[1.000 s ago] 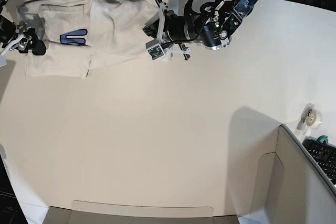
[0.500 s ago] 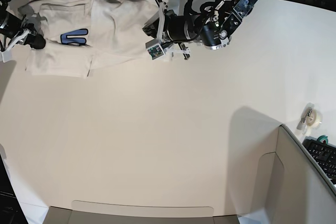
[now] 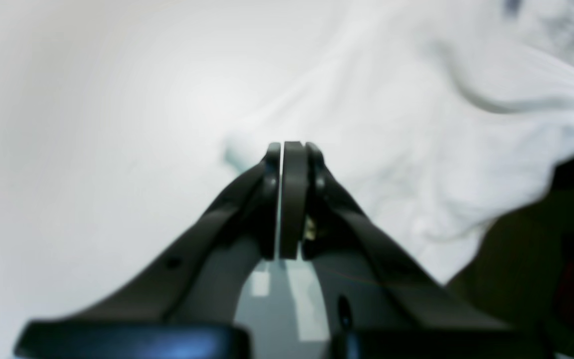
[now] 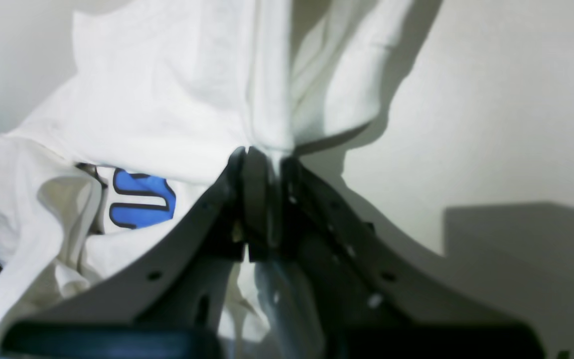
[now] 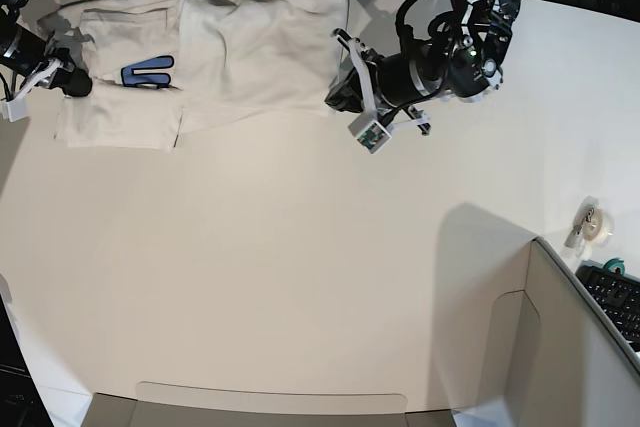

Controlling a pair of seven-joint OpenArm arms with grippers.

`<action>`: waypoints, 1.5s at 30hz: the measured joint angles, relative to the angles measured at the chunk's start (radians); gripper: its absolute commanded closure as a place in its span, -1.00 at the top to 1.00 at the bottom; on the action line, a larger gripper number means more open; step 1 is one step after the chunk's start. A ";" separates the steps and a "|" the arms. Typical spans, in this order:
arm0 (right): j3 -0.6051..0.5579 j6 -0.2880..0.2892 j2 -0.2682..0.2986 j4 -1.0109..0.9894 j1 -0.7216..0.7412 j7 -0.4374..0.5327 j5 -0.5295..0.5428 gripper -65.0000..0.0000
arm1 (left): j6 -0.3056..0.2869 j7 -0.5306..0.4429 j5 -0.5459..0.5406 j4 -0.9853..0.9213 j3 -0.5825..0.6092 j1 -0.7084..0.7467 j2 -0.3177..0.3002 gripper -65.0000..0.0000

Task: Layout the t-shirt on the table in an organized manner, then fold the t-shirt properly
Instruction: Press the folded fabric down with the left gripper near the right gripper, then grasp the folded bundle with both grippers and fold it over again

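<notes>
In the left wrist view, the left gripper (image 3: pixel 287 149) has its jaws pressed together, with nothing between them. The white fabric rises in soft folds away to the right over the bare table (image 3: pixel 68 124).

In the right wrist view, the right gripper (image 4: pixel 262 154) is clamped on a gathered pleat of the t-shirt (image 4: pixel 167 99), with cloth bunching right at the tips. A blue bubble letter (image 4: pixel 140 197) peeks from under a folded-over layer, so the shirt is bunched and doubled rather than spread. The table (image 4: pixel 491 124) lies bare to the right.

In the base view, the t-shirt (image 5: pixel 250 42) lies rumpled at the far edge of the table (image 5: pixel 300 267). The right gripper (image 5: pixel 75 84) holds its end on the view's left, the left gripper (image 5: pixel 335 99) is empty near the opposite end. The right gripper's hold looks meant to stretch the shirt flat; laying out seems unfinished and folding not yet begun
</notes>
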 measured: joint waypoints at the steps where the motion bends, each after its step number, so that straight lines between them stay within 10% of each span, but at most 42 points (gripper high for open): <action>1: 0.006 0.000 0.000 -0.002 0.001 -0.003 0.003 -1.00 | 0.000 -0.003 0.000 0.001 -0.023 0.017 -0.001 -1.00; 8: 0.043 0.004 0.024 0.087 -0.010 -0.047 -0.105 -1.00 | -0.003 0.000 -0.001 -0.003 -0.103 0.123 -0.089 -1.00; 21: 0.012 -0.003 -0.094 0.571 -0.077 -0.085 -0.166 -1.00 | -0.004 -0.006 -0.002 -0.097 -0.148 0.196 -0.085 -1.00; 36: -0.285 -0.003 -0.247 0.764 -0.091 -0.087 -0.387 -1.00 | -0.079 -0.445 -0.007 -0.413 0.093 0.143 -0.050 -1.00; 45: -0.393 -0.003 -0.275 0.786 -0.076 -0.090 -0.388 -1.00 | -0.091 -0.472 0.104 -0.426 0.120 0.138 0.027 -1.00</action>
